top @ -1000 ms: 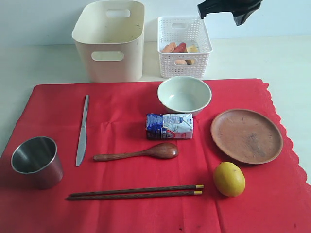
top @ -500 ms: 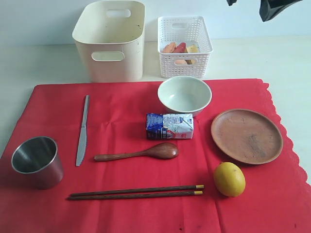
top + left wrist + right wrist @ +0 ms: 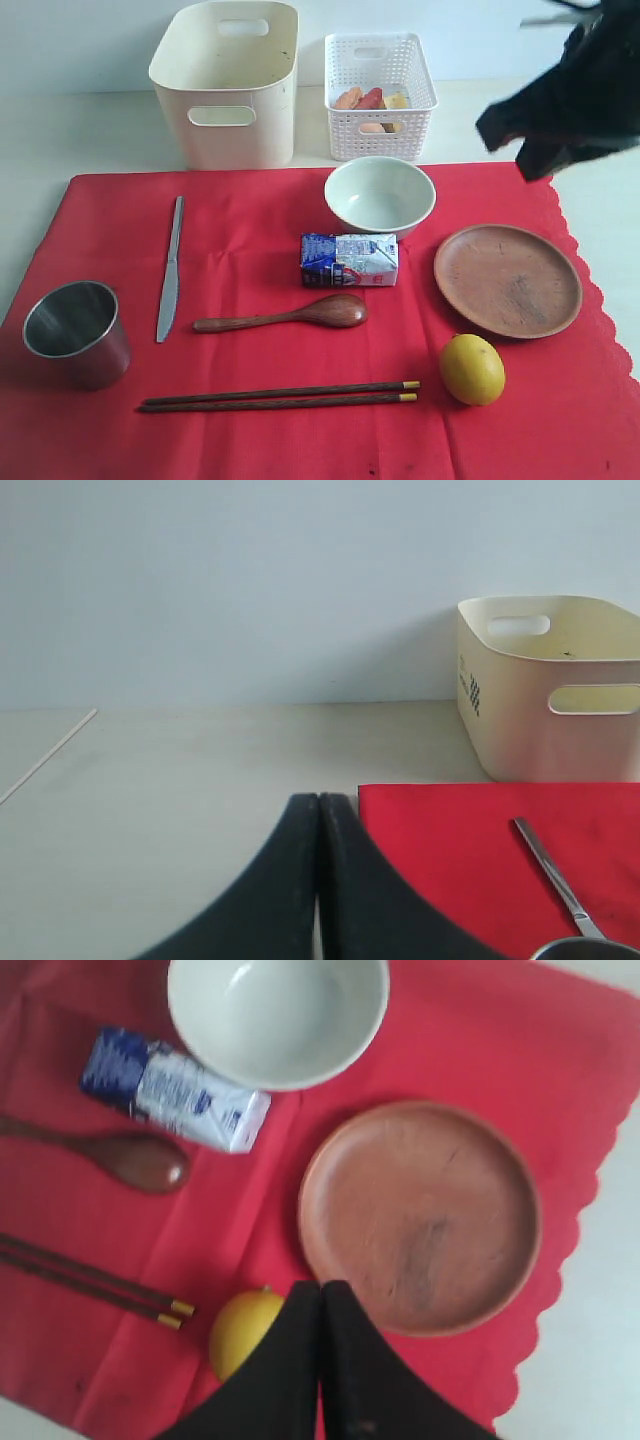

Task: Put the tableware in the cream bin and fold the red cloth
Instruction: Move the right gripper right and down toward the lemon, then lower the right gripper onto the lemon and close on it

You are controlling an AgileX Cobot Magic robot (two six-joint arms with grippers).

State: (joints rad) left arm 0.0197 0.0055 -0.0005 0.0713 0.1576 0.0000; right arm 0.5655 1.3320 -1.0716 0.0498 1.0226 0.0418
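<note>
The red cloth (image 3: 260,210) carries the pale green bowl (image 3: 379,195), brown plate (image 3: 507,279), steel cup (image 3: 76,332), knife (image 3: 170,268), wooden spoon (image 3: 285,315) and chopsticks (image 3: 280,396). Behind it stands the cream bin (image 3: 225,85), with nothing showing inside. My right gripper (image 3: 505,140), blurred, hangs shut and empty in the air above the cloth's far right part, beyond the plate (image 3: 420,1215); its jaws (image 3: 320,1286) are pressed together. My left gripper (image 3: 319,798) is shut and empty over bare table beside the cloth's corner (image 3: 450,850), with the bin (image 3: 550,695) ahead.
A white lattice basket (image 3: 380,95) with food stands right of the bin. A milk carton (image 3: 349,259) lies between bowl and spoon, and a lemon (image 3: 471,369) sits near the plate. Pale table (image 3: 600,120) surrounds the cloth.
My right gripper has moved from the top edge of the exterior view down and to the right, now over the cloth's far right part. Nothing on the cloth has moved.
</note>
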